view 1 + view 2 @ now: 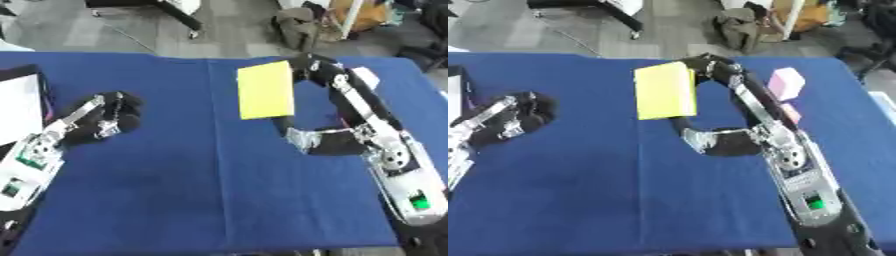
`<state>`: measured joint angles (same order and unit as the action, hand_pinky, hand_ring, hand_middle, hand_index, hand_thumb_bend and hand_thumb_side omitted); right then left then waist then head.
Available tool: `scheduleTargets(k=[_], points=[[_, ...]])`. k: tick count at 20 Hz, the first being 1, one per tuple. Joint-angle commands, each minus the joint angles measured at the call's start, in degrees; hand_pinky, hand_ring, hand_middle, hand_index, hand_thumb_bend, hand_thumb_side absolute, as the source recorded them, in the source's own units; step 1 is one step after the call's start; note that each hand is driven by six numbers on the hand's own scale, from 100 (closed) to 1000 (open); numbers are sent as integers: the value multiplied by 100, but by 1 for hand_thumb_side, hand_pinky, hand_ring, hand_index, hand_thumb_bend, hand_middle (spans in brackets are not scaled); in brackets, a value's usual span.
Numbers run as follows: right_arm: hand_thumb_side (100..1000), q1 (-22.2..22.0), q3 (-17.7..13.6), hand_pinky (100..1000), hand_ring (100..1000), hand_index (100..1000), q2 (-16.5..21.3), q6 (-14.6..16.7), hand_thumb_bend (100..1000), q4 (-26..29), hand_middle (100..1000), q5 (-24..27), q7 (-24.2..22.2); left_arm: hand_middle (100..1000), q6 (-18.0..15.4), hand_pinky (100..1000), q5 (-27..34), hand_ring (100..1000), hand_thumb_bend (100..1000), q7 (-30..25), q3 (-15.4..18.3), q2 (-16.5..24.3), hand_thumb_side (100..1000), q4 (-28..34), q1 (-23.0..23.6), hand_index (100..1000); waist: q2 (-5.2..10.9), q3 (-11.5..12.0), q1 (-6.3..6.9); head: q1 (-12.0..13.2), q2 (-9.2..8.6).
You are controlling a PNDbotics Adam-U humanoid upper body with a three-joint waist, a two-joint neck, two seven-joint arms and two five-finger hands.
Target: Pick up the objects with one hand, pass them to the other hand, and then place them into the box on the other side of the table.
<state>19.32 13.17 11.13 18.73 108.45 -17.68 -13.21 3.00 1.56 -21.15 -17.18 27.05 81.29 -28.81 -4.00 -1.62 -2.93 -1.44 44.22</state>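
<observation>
Yellow block sits just above centre of the frame, pinched between the fingers and thumb of the right robot hand, fingers at its upper right corner and thumb below its lower edge, and looks lifted off the blue counter. It reads as a thick, light block, probably foam or sponge, so it should carry easily but may flex or slip if held only by a corner; the free left edge looks like the best place for the receiving hand to take it. The left robot hand waits at centre left, fingers curled and holding nothing. A white box shows at the left edge, likely the destination. Two pink blocks lie at the upper right in the right eye view.
</observation>
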Motion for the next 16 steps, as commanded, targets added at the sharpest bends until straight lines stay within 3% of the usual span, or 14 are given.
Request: scheduleTargets(k=[1, 16], points=[[255, 132, 88, 722, 619, 370, -30, 43, 100, 188, 276, 112, -108, 589, 80, 725, 135, 691, 863, -92, -150, 78, 724, -114, -216, 764, 68, -12, 5, 19, -10], [238, 571, 608, 720, 616, 376, -251, 250, 100, 303, 281, 291, -687, 596, 255, 725, 374, 695, 883, -490, -803, -350, 733, -395, -813, 767, 42, 60, -41, -46, -10]])
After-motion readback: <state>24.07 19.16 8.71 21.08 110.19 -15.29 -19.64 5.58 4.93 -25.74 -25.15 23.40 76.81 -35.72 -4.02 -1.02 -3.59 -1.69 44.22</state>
